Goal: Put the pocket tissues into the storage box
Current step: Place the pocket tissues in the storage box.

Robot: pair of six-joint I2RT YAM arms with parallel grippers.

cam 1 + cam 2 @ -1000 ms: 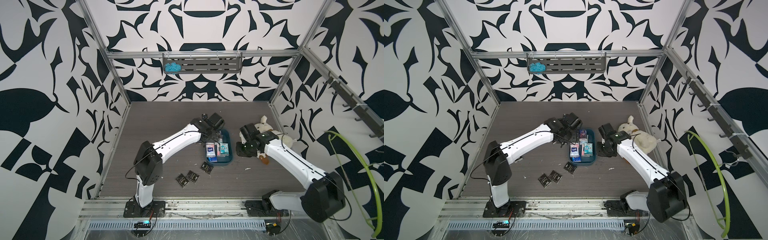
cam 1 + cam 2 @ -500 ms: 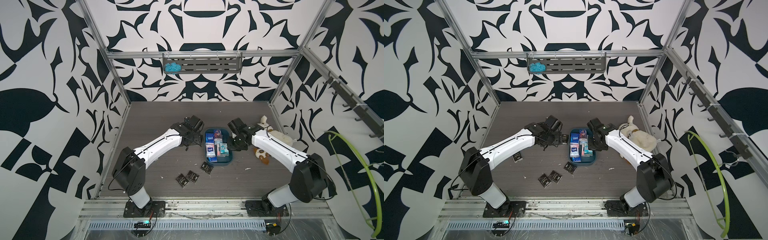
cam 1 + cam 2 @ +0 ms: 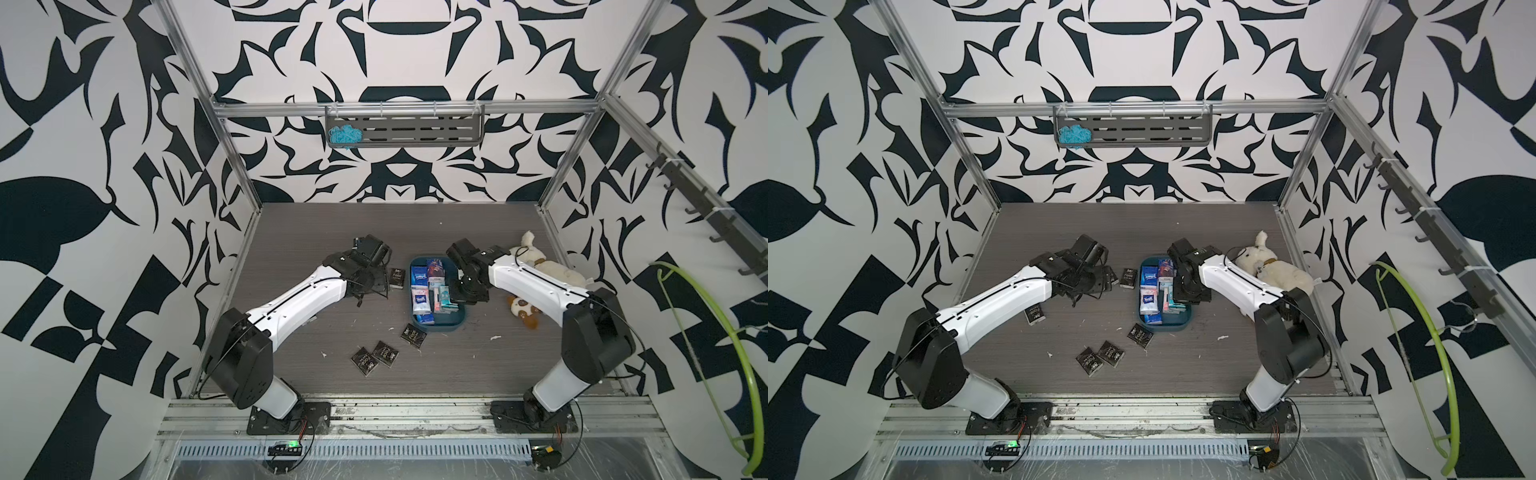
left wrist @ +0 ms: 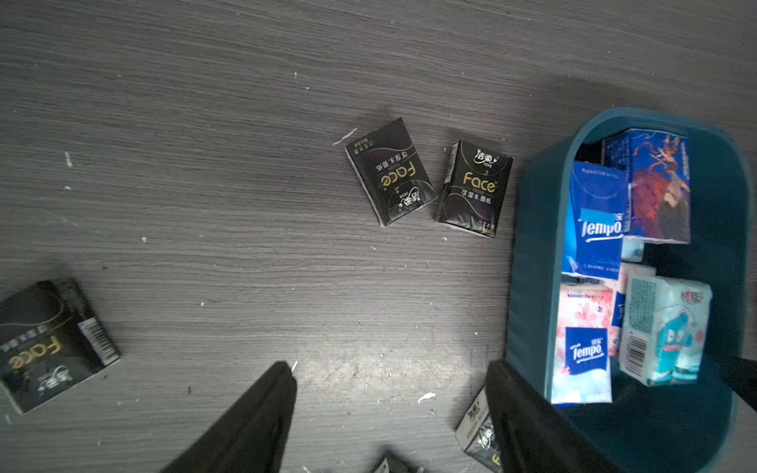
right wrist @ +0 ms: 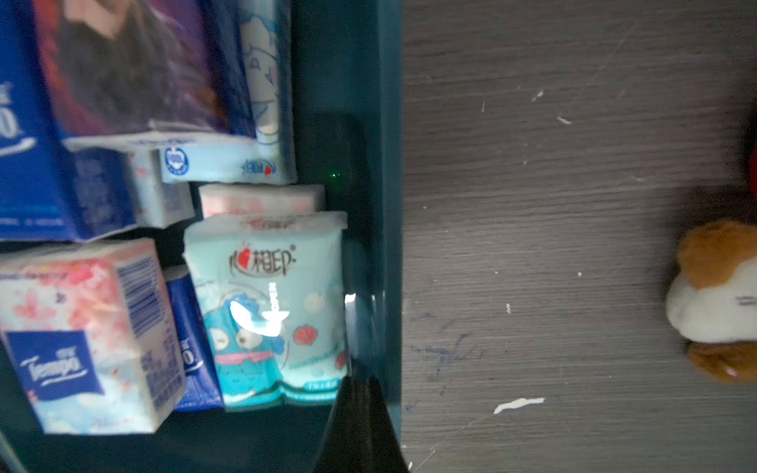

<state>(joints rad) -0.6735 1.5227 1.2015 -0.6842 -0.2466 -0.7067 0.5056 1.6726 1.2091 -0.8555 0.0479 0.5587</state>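
The step in hand looks like the right gripper's work at the packets in the box. The left gripper (image 4: pixel 391 368) hangs low over the table (image 4: pixel 205 123), its fingers spread with nothing between them. Two black Face packets (image 4: pixel 389 172) lie side by side just ahead of its tips, and the storage box (image 4: pixel 528 254) stands close beside one finger. The right gripper (image 5: pixel 360 393) has its fingers pressed together and holds nothing. It sits at the box's wall, just beside a teal cartoon packet (image 5: pixel 270 311) inside.

Next, I judge, the left gripper must reach forward, straddle one Face packet across its narrow width, close, lift and swing sideways over the box.

A further black packet (image 4: pixel 477 430) is half hidden behind the left gripper's finger. The packets in the box overlap, so their number is unclear, and the right wrist view is blurred.
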